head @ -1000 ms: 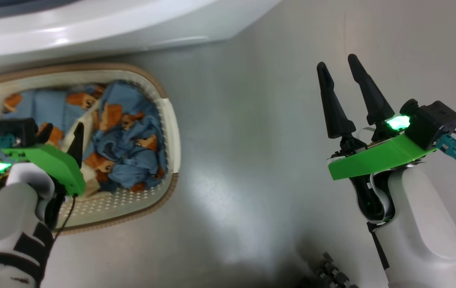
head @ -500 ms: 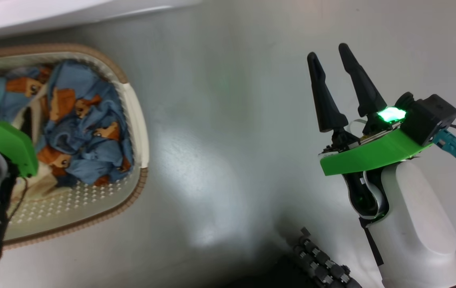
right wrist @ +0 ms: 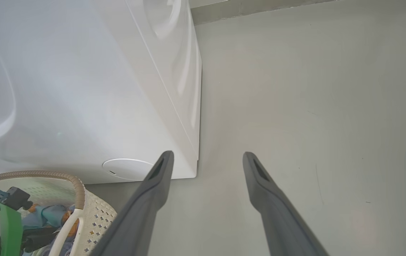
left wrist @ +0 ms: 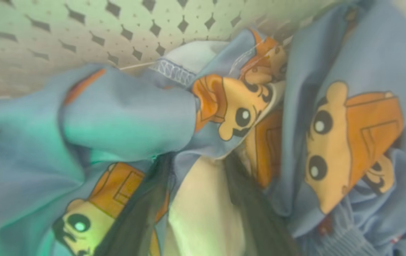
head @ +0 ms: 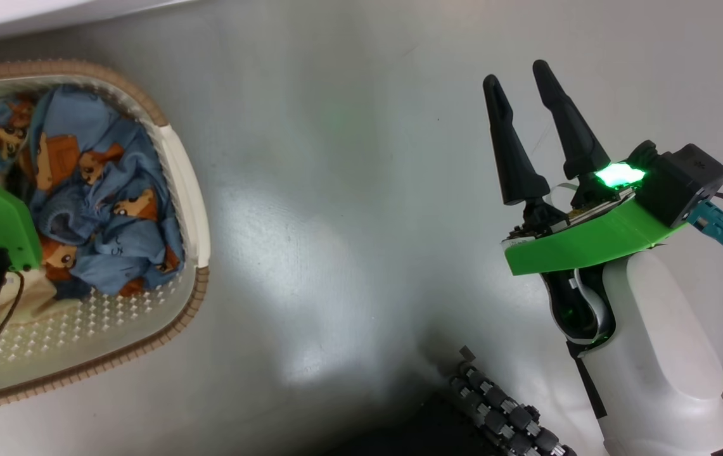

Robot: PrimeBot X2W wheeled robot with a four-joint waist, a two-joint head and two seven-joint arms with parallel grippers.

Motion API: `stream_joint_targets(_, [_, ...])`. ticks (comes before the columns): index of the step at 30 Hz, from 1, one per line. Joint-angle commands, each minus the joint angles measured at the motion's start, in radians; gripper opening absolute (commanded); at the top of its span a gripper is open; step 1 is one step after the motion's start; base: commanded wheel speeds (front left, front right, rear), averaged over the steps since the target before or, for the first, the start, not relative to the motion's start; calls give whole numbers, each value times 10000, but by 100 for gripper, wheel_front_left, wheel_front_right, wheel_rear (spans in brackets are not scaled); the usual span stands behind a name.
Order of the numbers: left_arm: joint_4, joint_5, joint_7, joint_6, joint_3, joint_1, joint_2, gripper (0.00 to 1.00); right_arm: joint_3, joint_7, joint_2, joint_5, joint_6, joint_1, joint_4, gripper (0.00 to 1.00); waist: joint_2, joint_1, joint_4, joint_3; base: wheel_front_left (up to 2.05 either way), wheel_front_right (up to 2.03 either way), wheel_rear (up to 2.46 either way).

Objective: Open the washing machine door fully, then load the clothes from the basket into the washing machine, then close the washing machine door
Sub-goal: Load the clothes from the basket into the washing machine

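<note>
The clothes (head: 101, 215) lay heaped in the basket (head: 187, 190), soft, light and floppy, probably best pinched at a thick bunched fold. The left gripper (left wrist: 197, 167) sat buried among them, and I couldn't tell whether it was clamped, while the right gripper (head: 515, 71) hung spread and empty.

The head camera has turned, so everything in its view has slid left. The cream-white perforated plastic basket (head: 185, 190) with the brown woven rim is now cut by the left edge. The big white washing machine (head: 51, 12) has shrunk to a thin strip at the top. The left claw (left wrist: 199, 163), whose dark finger stood above the light blue cartoon-printed clothes (head: 114, 240), has sunk into their folds. More of a black ribbed part (head: 500, 411) has come in at the bottom.
</note>
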Motion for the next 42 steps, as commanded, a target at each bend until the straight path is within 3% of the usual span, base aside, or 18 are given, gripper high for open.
stream_joint_targets(1, [32, -11, 69, 18, 101, 80, 333, 0, 156, -48, 48, 63, 16, 286, -183, 100, -1, 0, 33, -48, 0, 0, 0])
stream_joint_targets(12, [125, -353, -615, -201, 134, 555, 37, 0, 88, -48, 48, -65, 16, 258, -47, 100, -1, 0, 438, -1014, 0, 0, 0])
stream_joint_targets(21, [-94, -822, -1579, -367, 146, 1540, -315, 0, -31, -48, 49, -208, 16, 509, 206, 100, -1, 0, 790, -2479, 0, 0, 0])
stream_joint_targets(34, [-1897, -1934, -1913, -382, 79, 3434, -597, 0, -202, -48, -250, -283, 16, 1304, 634, 100, -1, 0, 1329, -4747, 0, 0, 0])
stream_joint_targets(42, [-3497, -1951, -1920, -382, 723, 4488, -584, 0, -309, -48, -588, -269, 16, 1697, 754, 100, -1, 0, 1673, -5844, 0, 0, 0])
